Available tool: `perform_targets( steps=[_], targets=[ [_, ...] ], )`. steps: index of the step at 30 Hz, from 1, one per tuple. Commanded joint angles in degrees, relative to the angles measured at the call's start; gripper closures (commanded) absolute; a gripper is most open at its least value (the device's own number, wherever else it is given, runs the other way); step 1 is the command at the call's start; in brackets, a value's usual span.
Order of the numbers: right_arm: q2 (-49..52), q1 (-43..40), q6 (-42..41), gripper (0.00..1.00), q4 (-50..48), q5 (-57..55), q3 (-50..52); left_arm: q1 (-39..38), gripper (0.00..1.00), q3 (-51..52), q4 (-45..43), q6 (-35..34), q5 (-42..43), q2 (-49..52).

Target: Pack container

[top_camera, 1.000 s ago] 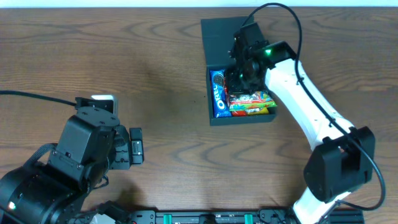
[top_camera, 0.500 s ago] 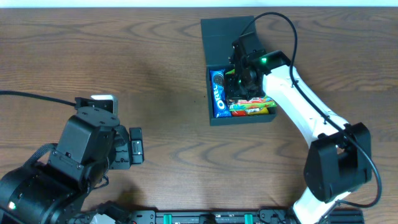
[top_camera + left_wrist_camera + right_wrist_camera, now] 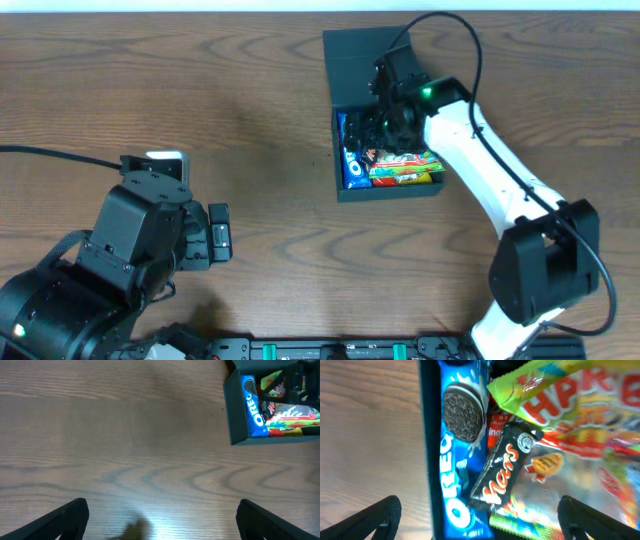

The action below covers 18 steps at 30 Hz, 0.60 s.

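Table (image 3: pixel 250 100): dark wood grain, bare over most of what you see; a pale strip runs along the far edge.
Container (image 3: pixel 388 193): far side of the table, right of centre. Its lid (image 3: pixel 355 60) is laid open flat behind it.
Inside: an Oreo packet (image 3: pixel 450 485) lies along the left wall, with a Mars bar (image 3: pixel 500 472) slanted just beside it on top of red and foil wrappers. A yellow-green packet (image 3: pixel 570 390) lies over part of them.
In your way: from overhead, the right arm (image 3: pixel 480 170) and its black cable (image 3: pixel 450 25) cover the container's far right part.
Right gripper (image 3: pixel 480 520): directly over the open container, fingers (image 3: pixel 370 517) spread wide and gripping nothing. The Mars bar lies below the gap.
Left gripper (image 3: pixel 162 520): near left, well apart from the container, over bare wood. It is wide and empty.
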<state>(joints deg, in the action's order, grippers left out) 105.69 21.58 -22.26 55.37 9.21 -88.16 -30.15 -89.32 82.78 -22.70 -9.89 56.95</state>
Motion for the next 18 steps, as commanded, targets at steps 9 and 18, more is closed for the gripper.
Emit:
perform_targets(
  steps=[9, 18],
  targets=[
    [-20.0, -2.2, 2.4, 0.01, 12.5, -4.1, -8.1, 0.2, 0.05, 0.0, -2.3, -3.1, -1.0, 3.4],
    [-25.1, -13.5, -3.5, 0.01, 19.2, -16.0, 0.9, 7.1, 0.05, 0.0, -20.1, 5.0, 16.7, 11.3]
  ],
)
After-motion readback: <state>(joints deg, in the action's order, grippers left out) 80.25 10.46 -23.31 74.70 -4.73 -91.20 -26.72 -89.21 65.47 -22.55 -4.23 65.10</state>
